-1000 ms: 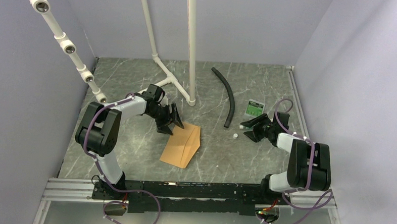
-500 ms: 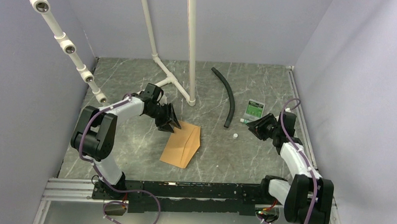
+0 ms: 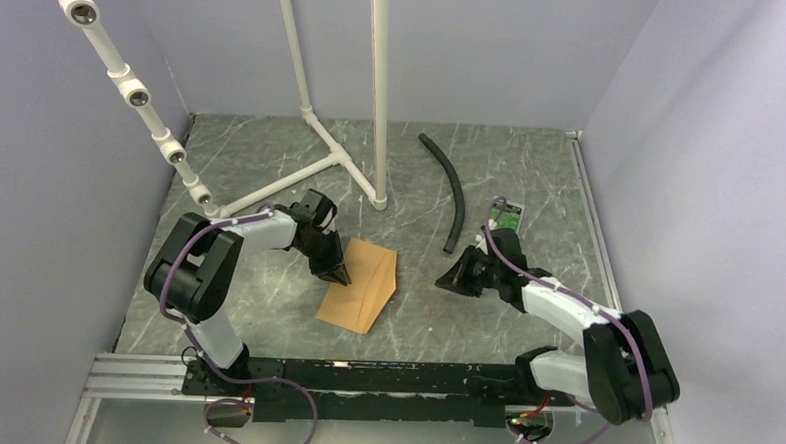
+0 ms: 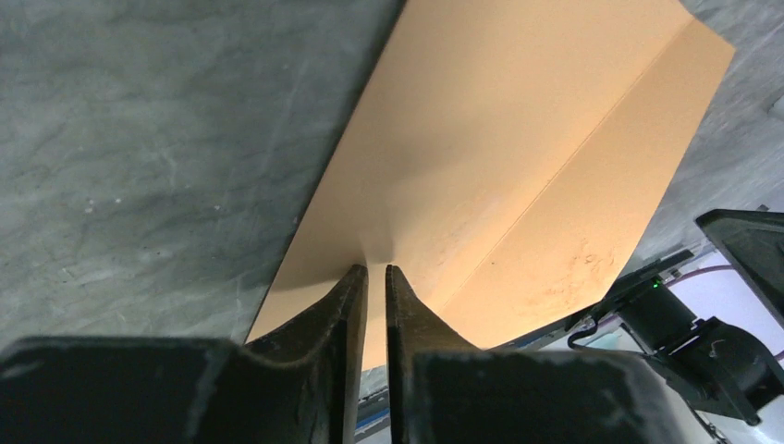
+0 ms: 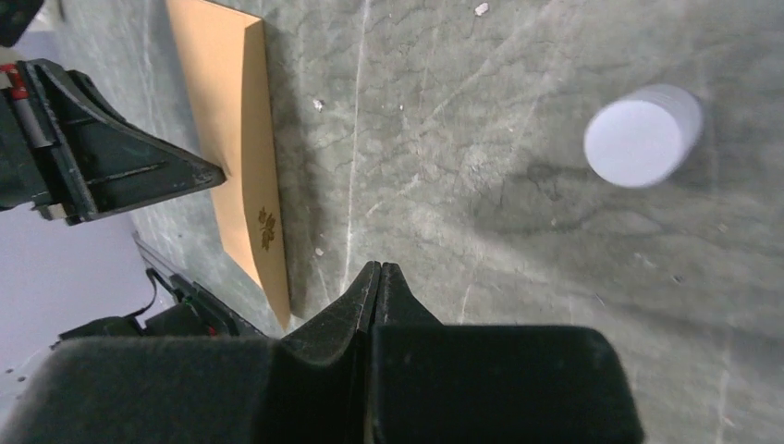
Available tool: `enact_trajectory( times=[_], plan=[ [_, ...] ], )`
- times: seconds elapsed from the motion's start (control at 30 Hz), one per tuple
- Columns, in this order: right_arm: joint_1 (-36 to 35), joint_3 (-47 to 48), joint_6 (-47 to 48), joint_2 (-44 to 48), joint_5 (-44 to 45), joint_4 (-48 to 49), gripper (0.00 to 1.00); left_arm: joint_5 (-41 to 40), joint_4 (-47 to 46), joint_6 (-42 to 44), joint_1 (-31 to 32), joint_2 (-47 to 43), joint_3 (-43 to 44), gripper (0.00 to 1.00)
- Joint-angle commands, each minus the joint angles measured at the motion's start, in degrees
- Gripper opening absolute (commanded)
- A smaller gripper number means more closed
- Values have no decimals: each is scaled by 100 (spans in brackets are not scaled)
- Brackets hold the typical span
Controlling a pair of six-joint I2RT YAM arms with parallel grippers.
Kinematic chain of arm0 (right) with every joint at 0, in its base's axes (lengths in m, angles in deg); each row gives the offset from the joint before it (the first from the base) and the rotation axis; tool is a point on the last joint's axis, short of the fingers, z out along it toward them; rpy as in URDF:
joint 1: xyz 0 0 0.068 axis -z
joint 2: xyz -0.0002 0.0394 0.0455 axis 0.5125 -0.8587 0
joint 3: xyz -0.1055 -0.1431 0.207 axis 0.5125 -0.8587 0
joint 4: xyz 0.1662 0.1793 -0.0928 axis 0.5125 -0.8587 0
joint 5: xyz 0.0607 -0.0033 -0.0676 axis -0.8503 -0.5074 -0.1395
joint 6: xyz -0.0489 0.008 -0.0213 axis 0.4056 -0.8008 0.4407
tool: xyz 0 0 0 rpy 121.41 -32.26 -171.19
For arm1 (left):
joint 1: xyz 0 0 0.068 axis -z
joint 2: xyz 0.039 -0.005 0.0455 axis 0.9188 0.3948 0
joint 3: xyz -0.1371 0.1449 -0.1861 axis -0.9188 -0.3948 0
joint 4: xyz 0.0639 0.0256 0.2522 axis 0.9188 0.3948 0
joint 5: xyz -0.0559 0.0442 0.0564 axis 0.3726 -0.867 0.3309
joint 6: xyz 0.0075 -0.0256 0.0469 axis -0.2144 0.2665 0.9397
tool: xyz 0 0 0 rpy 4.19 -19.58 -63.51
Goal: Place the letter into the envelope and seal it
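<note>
Left gripper [image 4: 370, 268], jaws a sliver apart on the envelope's [image 4: 518, 139] edge, grip unclear; right gripper [image 5: 379, 268] pressed together, empty; paper looks light and floppy, best pinched at that edge.

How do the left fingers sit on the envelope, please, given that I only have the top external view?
Observer: In the left wrist view the left fingers are almost together with a thin gap, tips at the envelope near its edge. I cannot tell whether they pinch it.
Operator: Thank you. Is the right arm holding anything?
Observer: No. The right wrist view shows the right fingers shut with nothing between them.
Operator: Is there any mark on the envelope?
Observer: Yes, the right wrist view shows a small dark emblem near its long edge.
</note>
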Motion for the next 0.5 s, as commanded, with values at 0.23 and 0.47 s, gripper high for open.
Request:
enact_trajectory(
  times=[0.23,0.47],
  plan=[
    [-1063,723,-206,-1722,-13,1608,1,-690,154,-294,65,-43,-279,16],
    [-1542,1177,-205,-2527,-421,2124,0,-665,81,-322,65,-27,-373,12]
  ],
)
